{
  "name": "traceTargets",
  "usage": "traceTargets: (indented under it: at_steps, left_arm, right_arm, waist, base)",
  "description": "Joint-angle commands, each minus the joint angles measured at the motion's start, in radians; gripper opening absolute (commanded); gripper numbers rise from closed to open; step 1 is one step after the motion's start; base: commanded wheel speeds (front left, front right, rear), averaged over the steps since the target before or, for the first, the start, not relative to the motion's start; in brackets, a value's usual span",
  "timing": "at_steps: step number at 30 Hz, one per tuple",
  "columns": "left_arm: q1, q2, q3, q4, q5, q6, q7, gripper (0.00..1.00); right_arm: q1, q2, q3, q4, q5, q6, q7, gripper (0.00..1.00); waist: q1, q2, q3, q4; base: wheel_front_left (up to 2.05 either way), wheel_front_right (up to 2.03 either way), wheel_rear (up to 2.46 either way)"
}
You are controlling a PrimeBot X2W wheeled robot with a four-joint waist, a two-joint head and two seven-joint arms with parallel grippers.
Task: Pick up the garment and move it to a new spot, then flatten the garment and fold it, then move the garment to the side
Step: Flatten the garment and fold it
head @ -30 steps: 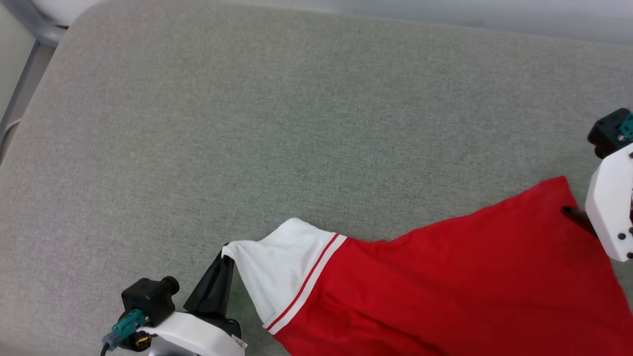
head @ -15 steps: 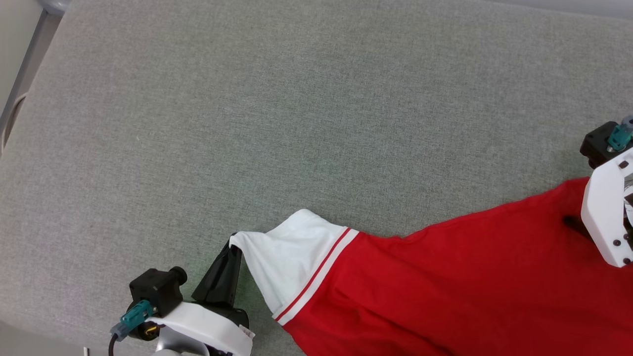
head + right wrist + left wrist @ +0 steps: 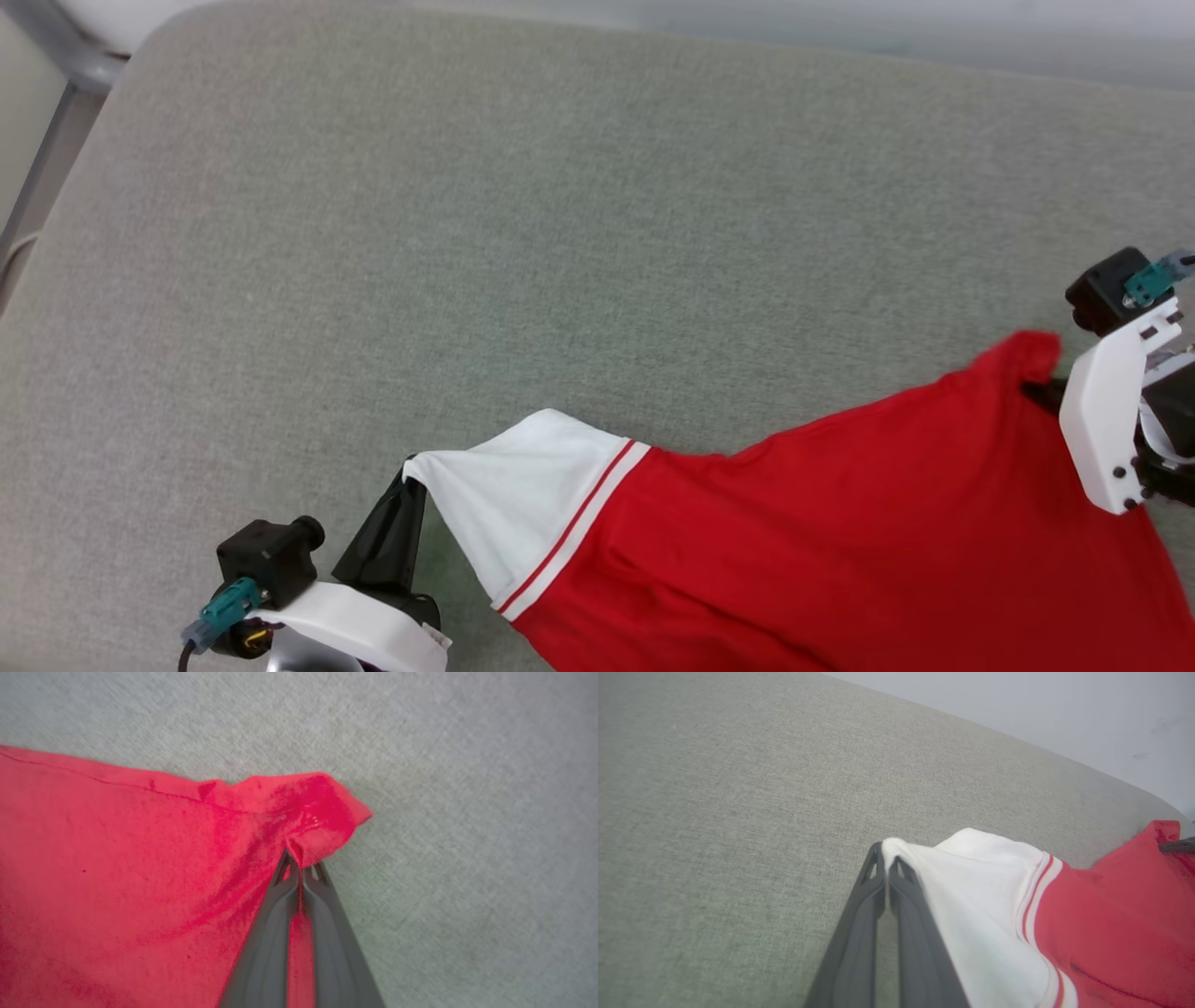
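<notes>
Curled over into a bunched tip now, the red corner [image 3: 1027, 350] at my right pincer [image 3: 1036, 390] was lying as a flat point a second ago. The head camera has also been moving, so I am not counting the picture's shift as the cloth's. Starting at the far left, a metal rail [image 3: 51, 131] is running beside the grey fabric-covered counter [image 3: 467, 233], near its rounded corner. My left pincer [image 3: 411, 471] is reaching up from the lower left. Its two dark fingers are pressing together on the very tip of the white sleeve [image 3: 504, 504] of the garment [image 3: 840, 541]. In the left wrist view that left pincer [image 3: 886, 856] is clamping the sleeve's [image 3: 971, 891] edge, with the cloth draping off to the right of the fingers. Next, the striped trim [image 3: 569, 527] is crossing the sleeve at a slant where white is meeting red. The garment's red body is spreading rightward over the near part of the counter and running off the bottom edge. Its upper edge is stretching in a sagging line between my two pincers, and I cannot tell whether it is lifting clear of the counter. At the far right my right pincer [image 3: 300, 865] is gripping, fingers closed, a fold of red cloth just under the curled corner [image 3: 322, 807], with bare counter [image 3: 467, 812] beyond.
</notes>
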Motion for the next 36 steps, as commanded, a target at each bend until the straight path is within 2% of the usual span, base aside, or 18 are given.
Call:
traceTargets:
  at_steps: [1,9,11,18,22,27,32,36]
  left_arm:
    - [0.011,0.006,0.007,-0.009,-0.001,0.005,-0.007,0.00]
    - [0.013,0.070,0.039,-0.100,0.005,0.019,0.016,0.00]
    - [-0.002,0.104,0.060,-0.157,0.014,0.027,0.026,0.00]
    - [-0.077,0.172,0.104,-0.293,0.031,0.039,0.071,0.00]
    - [-0.185,0.211,0.142,-0.375,0.033,0.036,0.111,0.00]
    - [-0.377,0.247,0.163,-0.413,0.027,0.005,0.166,0.00]
    - [-0.558,0.272,0.171,-0.399,0.014,-0.029,0.223,0.00]
    - [-0.692,0.270,0.160,-0.367,0.007,-0.055,0.257,0.00]
  right_arm:
    - [0.001,0.011,-0.010,-0.011,0.013,-0.001,-0.035,0.00]
    - [0.046,0.023,-0.082,-0.075,0.041,-0.001,-0.187,0.00]
    - [0.064,0.030,-0.118,-0.105,0.036,-0.001,-0.229,0.00]
    - [0.084,0.050,-0.223,-0.181,0.017,-0.001,-0.276,0.00]
    - [0.084,0.074,-0.314,-0.242,0.001,-0.001,-0.279,0.00]
    - [0.052,0.110,-0.419,-0.317,-0.027,-0.001,-0.260,0.00]
    - [0.006,0.150,-0.495,-0.378,-0.058,-0.001,-0.234,0.00]
    - [-0.043,0.179,-0.538,-0.413,-0.081,-0.001,-0.215,0.00]
  waist:
    - [0.0000,0.0000,-0.035,-0.026]
    - [0.0000,0.0000,-0.116,-0.075]
    - [0.0000,0.0000,-0.143,-0.092]
    - [0.0000,0.0000,-0.171,-0.114]
    - [0.0000,0.0000,-0.173,-0.119]
    - [0.0000,0.0000,-0.166,-0.131]
    - [0.0000,0.0000,-0.149,-0.142]
    - [0.0000,0.0000,-0.126,-0.143]
  base:
    - [0.00,0.00,0.00]
    - [0.00,0.00,0.00]
    - [0.00,0.00,0.00]
    - [0.00,0.00,0.00]
    - [0.00,0.00,0.00]
    - [0.00,0.00,0.00]
    - [0.00,0.00,0.00]
    - [0.00,0.00,0.00]
